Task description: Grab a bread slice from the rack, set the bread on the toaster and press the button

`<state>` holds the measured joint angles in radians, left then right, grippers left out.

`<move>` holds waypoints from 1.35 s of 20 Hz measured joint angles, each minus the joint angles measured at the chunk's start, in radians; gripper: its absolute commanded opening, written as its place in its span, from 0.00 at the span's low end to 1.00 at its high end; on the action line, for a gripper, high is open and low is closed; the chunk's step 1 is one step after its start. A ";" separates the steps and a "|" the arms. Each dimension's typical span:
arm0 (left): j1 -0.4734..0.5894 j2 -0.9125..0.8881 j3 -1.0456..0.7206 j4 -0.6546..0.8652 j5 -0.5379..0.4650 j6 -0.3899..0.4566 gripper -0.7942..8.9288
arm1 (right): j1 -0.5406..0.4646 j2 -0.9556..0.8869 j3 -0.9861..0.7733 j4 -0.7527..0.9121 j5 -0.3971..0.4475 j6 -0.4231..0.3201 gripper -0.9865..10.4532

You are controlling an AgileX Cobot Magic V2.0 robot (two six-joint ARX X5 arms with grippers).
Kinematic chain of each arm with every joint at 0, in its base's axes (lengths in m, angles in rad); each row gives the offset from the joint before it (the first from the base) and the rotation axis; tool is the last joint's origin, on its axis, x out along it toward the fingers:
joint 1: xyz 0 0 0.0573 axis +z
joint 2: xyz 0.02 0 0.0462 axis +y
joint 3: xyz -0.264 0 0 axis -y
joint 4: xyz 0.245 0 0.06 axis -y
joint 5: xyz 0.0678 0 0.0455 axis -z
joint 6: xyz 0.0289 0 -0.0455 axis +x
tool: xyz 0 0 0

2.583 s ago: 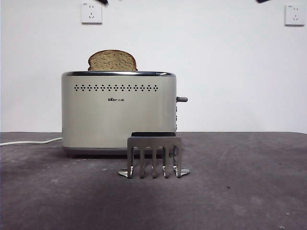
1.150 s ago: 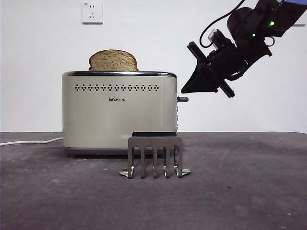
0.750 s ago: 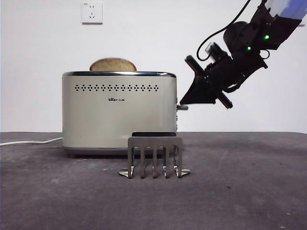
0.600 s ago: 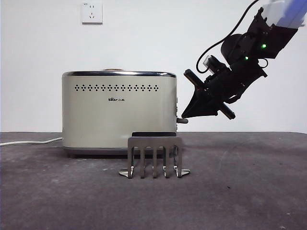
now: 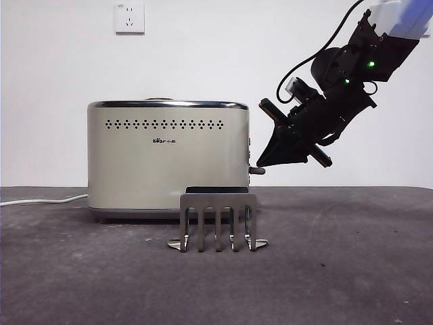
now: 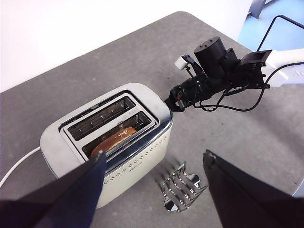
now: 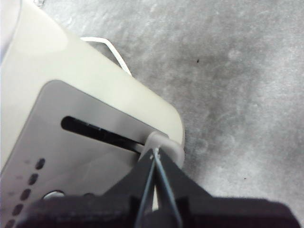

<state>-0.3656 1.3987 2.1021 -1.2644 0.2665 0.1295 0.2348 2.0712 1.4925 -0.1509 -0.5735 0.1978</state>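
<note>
A dark grey table [image 5: 338, 284] meets a white wall with one socket [image 5: 130, 17] in view. The right gripper [image 7: 154, 156], jaws pressed together, rests its tip on the lever [image 5: 256, 170] of the single toaster [image 5: 166, 159]. One slice of bread [image 6: 114, 141] sits sunk in the slot beyond it; one rack [image 5: 217, 220] stands below. The left gripper [image 6: 152, 166] hangs above, jaws apart.

The slice of bread [image 6: 114, 141] sits sunk in the toaster [image 5: 167, 159], with the rack [image 5: 217, 220] standing in front.
</note>
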 measured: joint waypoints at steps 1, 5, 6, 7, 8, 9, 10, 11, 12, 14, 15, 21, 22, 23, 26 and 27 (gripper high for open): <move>0.000 0.000 0.000 -0.001 0.000 0.000 0.44 | 0.000 0.000 0.000 0.000 0.000 0.000 0.08; 0.000 0.000 0.000 -0.001 0.000 0.000 0.44 | 0.000 0.000 0.000 0.000 0.000 0.000 0.08; 0.000 0.000 0.000 -0.001 0.000 0.000 0.44 | 0.000 0.000 0.000 0.000 0.000 0.000 0.08; 0.000 0.000 0.000 -0.002 0.000 0.000 0.44 | 0.000 0.000 0.000 0.000 -0.001 0.000 0.08; 0.000 0.000 0.000 -0.002 0.000 0.000 0.44 | 0.000 0.000 0.000 0.001 -0.001 0.000 0.08; 0.000 0.000 0.000 -0.002 0.000 0.000 0.44 | 0.000 0.000 0.000 0.001 -0.001 0.000 0.08; 0.000 0.000 0.000 -0.002 0.000 0.000 0.44 | 0.000 -0.004 0.000 -0.002 -0.001 0.000 0.08; 0.000 0.000 0.000 -0.002 0.000 0.000 0.44 | 0.000 -0.011 0.000 -0.011 -0.001 0.000 0.08; 0.000 0.000 0.000 -0.002 0.000 0.000 0.44 | 0.000 -0.023 -0.001 -0.023 0.001 0.000 0.08; 0.000 0.000 0.000 -0.003 0.000 0.000 0.44 | 0.000 -0.071 -0.006 -0.036 0.003 -0.001 0.08; 0.000 0.000 0.000 -0.003 0.000 0.000 0.44 | 0.000 -0.107 -0.008 -0.037 0.005 -0.003 0.08; 0.000 0.000 0.000 -0.029 0.000 0.000 0.44 | -0.006 -0.421 -0.008 -0.197 0.005 -0.068 0.08; 0.000 0.000 0.000 -0.030 0.000 0.000 0.44 | -0.006 -0.483 -0.008 -0.271 0.005 -0.092 0.08; 0.000 0.000 0.000 -0.031 0.000 0.000 0.44 | -0.006 -0.533 -0.008 -0.340 0.005 -0.116 0.08; 0.000 0.000 0.000 -0.049 0.000 0.000 0.44 | -0.006 -0.683 -0.008 -0.578 0.005 -0.194 0.08; 0.000 0.000 0.000 -0.055 0.000 0.000 0.44 | -0.006 -0.718 -0.008 -0.636 0.005 -0.215 0.08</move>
<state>-0.3656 1.3987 2.1021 -1.3190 0.2665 0.1295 0.2291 1.3529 1.4845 -0.7864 -0.5690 -0.0170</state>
